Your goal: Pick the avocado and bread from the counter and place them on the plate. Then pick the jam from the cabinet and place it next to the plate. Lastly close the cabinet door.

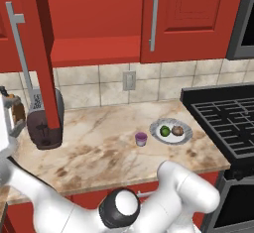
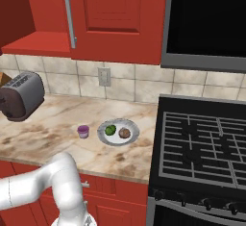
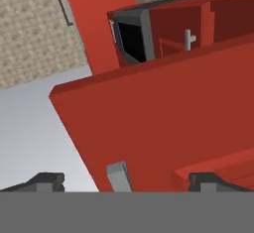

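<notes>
The white fluted plate point(image 1: 184, 137) point(image 2: 132, 134) lies on the beige counter point(image 1: 99, 147) point(image 2: 43, 129), with the green avocado point(image 1: 164, 131) point(image 2: 110, 130) and the brown bread point(image 1: 177, 130) point(image 2: 125, 133) resting on it. Just left of the plate stands the purple jam point(image 1: 141, 138) point(image 2: 83, 131). The upper cabinet point(image 1: 94, 48) point(image 2: 29, 40) has its left door point(image 1: 42, 53) swung out, seen edge-on. In the hand view my gripper point(image 3: 126, 181) is open and holds nothing. Its dark fingertips point(image 3: 47, 181) stand wide apart, facing the red door point(image 3: 163, 118) close to the end of its silver handle point(image 3: 119, 175).
A dark toaster point(image 1: 44, 120) point(image 2: 21, 95) stands at the counter's left, under the open door. A black gas stove point(image 1: 228, 118) point(image 2: 202, 143) borders the counter on the right, with a microwave point(image 2: 206, 23) above it. The neighbouring cabinet door point(image 1: 188, 14) point(image 2: 115, 13) is closed.
</notes>
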Controlling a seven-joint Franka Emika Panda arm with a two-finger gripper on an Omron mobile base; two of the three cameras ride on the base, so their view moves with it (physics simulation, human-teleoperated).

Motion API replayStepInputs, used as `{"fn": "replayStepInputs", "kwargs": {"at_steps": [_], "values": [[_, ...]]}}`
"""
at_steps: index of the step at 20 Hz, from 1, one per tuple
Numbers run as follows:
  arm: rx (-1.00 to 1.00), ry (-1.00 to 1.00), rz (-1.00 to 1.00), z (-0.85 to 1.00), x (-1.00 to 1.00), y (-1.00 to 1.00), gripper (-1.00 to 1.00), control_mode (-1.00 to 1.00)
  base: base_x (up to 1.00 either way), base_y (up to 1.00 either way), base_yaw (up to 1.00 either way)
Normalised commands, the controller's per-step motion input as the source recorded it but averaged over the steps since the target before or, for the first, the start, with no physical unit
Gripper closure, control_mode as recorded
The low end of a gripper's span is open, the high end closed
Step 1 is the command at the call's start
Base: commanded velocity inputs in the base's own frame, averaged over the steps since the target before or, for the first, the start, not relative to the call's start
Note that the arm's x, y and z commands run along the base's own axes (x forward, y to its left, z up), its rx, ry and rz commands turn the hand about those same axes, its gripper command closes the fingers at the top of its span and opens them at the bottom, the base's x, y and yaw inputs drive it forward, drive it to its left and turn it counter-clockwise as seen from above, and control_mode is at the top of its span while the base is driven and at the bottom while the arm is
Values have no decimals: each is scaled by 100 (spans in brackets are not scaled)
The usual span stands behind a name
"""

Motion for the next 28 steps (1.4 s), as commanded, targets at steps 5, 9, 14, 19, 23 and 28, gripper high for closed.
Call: {"fn": "replayStepInputs", "kwargs": {"at_steps": [5,9,14,19,23,28], "values": [[2,16,-1,1,29,-17,-100,-100,0,0,0],[4,19,0,1,34,-40,-100,-100,0,0,0],[7,13,-3,16,6,-82,-100,-100,0,0,0],[11,1,-4,16,-1,-100,-100,-100,0,0,0],[12,0,-7,12,-11,-100,-100,-100,0,0,0],[11,5,-2,23,0,-100,-100,-100,0,0,0]]}}
